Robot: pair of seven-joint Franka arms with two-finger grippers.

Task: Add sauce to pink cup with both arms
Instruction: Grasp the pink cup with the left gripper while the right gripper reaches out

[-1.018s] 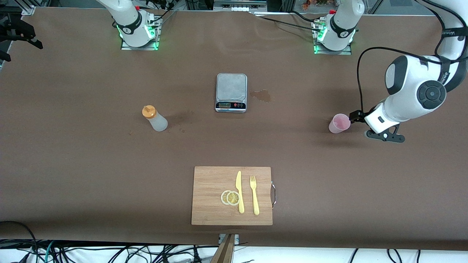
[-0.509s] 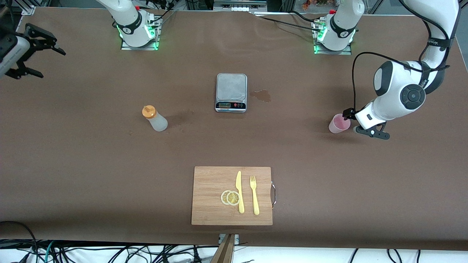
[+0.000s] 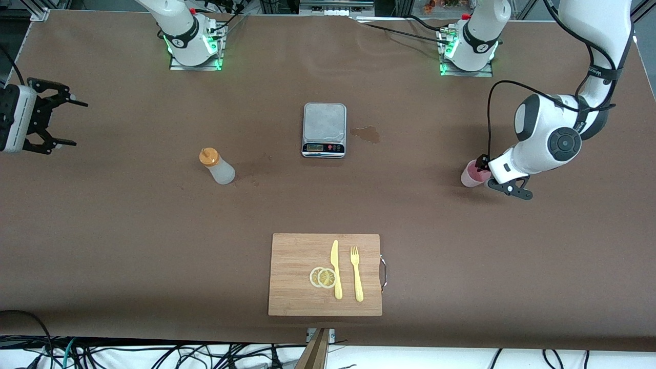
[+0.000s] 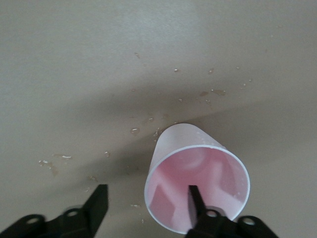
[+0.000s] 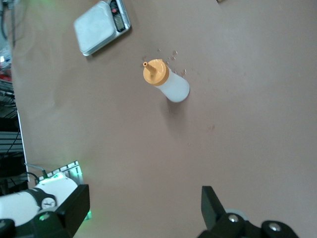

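Two tools worked apart. The left tool (image 4: 146, 210) straddled the rim of the small pale pink plastic cup (image 3: 473, 173) near the surface's left-arm edge, one finger (image 4: 195, 201) inside, not yet clamped; squeezing gently would avoid tipping. The right tool (image 3: 54, 123), open, hung over the right-arm edge, well apart from the frosted squeeze bottle with orange cap (image 3: 217, 166).

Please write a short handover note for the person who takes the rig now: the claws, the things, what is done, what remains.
Left claw: at the pink cup, one finger inside the rim, one outside; jaws not yet clamped.
Right claw: open, up over the right arm's end of the table, holding nothing.
Sauce bottle: upright on the table, untouched.
Done: nothing poured.
Left: grip cup, fetch bottle, add sauce.
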